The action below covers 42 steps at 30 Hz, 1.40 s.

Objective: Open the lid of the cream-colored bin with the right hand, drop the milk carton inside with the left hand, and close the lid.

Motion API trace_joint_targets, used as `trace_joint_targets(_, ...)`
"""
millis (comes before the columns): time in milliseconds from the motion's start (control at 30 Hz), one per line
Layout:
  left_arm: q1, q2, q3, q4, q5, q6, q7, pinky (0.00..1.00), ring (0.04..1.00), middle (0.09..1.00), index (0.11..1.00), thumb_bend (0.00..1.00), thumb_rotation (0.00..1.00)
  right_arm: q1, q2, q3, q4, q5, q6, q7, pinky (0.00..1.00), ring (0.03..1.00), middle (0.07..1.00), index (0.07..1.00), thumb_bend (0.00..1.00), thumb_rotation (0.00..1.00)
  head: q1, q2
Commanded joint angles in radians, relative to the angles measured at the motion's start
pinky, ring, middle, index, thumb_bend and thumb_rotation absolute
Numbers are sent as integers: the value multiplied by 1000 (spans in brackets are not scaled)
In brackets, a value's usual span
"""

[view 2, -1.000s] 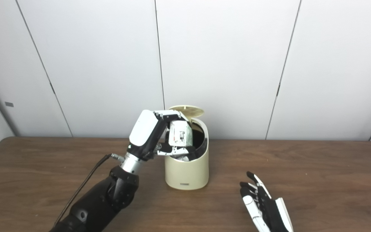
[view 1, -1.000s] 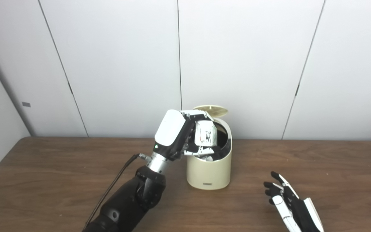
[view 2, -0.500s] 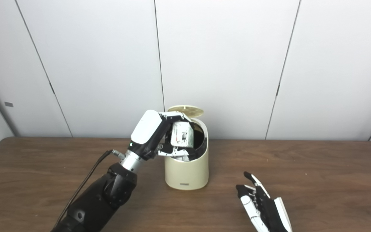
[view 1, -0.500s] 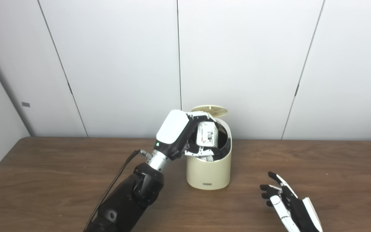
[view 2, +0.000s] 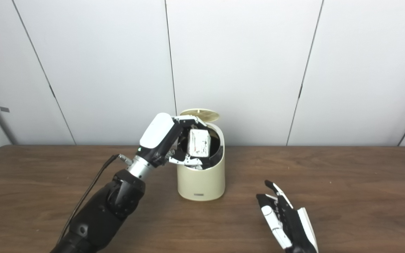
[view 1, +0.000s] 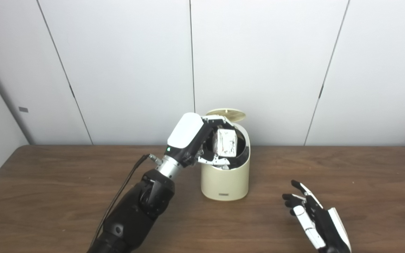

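Observation:
The cream-colored bin (view 1: 225,179) stands on the table with its round lid (view 1: 226,114) swung up at the back. My left hand (view 1: 192,138) reaches over the bin's left rim, fingers shut on the white milk carton (view 1: 226,142), which hangs in the dark mouth of the bin. My right hand (view 1: 313,219) rests low over the table to the right of the bin, open, palm side up, holding nothing.
The brown wooden table (view 1: 346,175) runs wide on both sides of the bin. White wall panels (view 1: 258,63) stand right behind the bin. A black cable (view 1: 125,186) hangs along my left forearm.
My left hand has pushed the carton further right and lower into the bin's mouth. The camera has shifted slightly, moving the whole picture. The right hand has drifted a little.

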<state>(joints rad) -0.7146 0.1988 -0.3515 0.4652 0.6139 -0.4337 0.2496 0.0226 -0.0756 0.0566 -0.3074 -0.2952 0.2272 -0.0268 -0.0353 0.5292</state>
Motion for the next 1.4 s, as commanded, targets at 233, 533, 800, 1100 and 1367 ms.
trace_joint_targets(233,-24,-7,21,-31,23,5,-14,463,518,624,618,1000,142,-24,0,-1,-41,-1,-30,-2,692,749,764,889,438,929,0,2)
trace_joint_targets(533,-22,-3,17,-27,40,-11,-13,665,705,703,654,1000,155,-23,-1,-4,-39,1,-25,-2,723,756,766,890,429,924,4,4)
trace_joint_targets(800,-22,3,6,-24,56,-35,15,674,719,713,663,1000,146,-21,-8,-7,-30,-3,-49,-9,716,764,779,887,434,929,6,7)
trace_joint_targets(1100,-20,10,-10,-28,58,-35,44,607,652,658,631,1000,127,-20,-9,-11,-30,4,-48,-9,702,762,781,893,440,923,6,11)
trace_joint_targets(1367,-31,34,-100,-20,7,-36,194,377,444,506,487,491,0,-22,-12,-16,-27,10,-50,-9,706,765,785,895,439,927,7,13)
